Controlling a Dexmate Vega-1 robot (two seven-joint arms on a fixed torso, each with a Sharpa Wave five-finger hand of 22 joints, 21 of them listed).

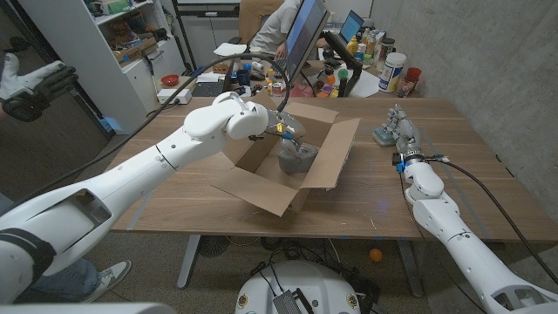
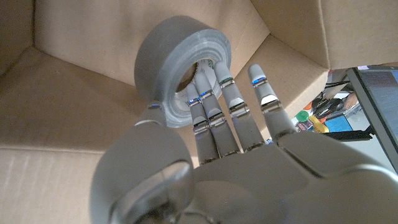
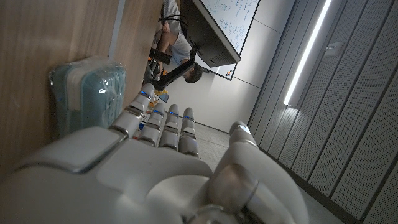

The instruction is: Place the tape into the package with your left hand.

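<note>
Right hand (image 1: 400, 123) is held edge-down above the tabletop (image 1: 453, 174), fingers straight, grasping nothing — just beside a pale blue packet (image 1: 384, 135). Inside the open cardboard package (image 1: 336, 153), the grey tape (image 2: 177, 59) is held up by the left hand (image 2: 249, 149) — fingers through its core, thumb outside.

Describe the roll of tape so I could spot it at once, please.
Find the open cardboard box in the middle of the wooden table. Inside it, the left hand holds a thick grey roll of tape. Nothing else in the box is ring-shaped or grey with a hollow core.
</note>
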